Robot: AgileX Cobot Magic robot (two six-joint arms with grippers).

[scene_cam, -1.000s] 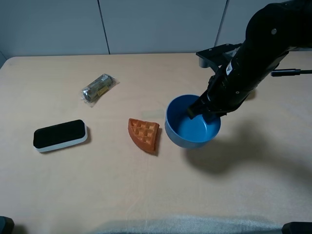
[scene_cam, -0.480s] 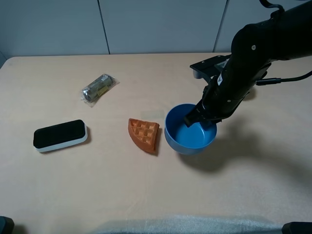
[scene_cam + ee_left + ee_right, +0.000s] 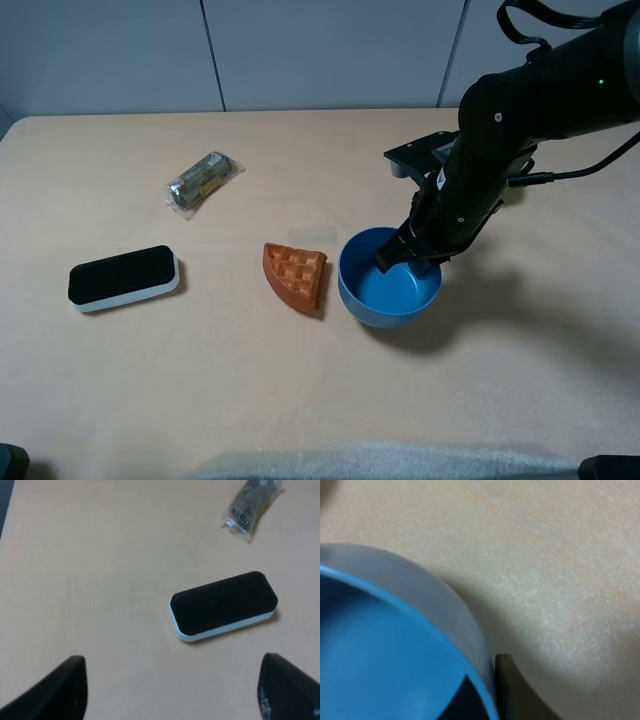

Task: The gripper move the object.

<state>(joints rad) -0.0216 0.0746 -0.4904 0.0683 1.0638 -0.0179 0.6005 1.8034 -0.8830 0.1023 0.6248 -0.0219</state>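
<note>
The blue bowl [image 3: 388,293] sits low at the table's middle right, right beside the orange waffle wedge [image 3: 296,275]. My right gripper [image 3: 410,254] is shut on the bowl's far right rim, one finger inside and one outside. The right wrist view shows the bowl [image 3: 380,645] close up, with the right gripper [image 3: 492,696] pinching its wall just above the tabletop. I cannot tell whether the bowl's base touches the table. My left gripper [image 3: 172,690] is open and empty, hovering near the table's left front.
A black-topped white block [image 3: 124,277] lies at the left and shows in the left wrist view [image 3: 223,606]. A clear-wrapped packet [image 3: 204,180] lies behind it, also in the left wrist view [image 3: 252,502]. The table's front edge [image 3: 380,455] is close.
My right arm has lowered the bowl. The bowl's tilt has hardly changed. Nothing else has moved.
</note>
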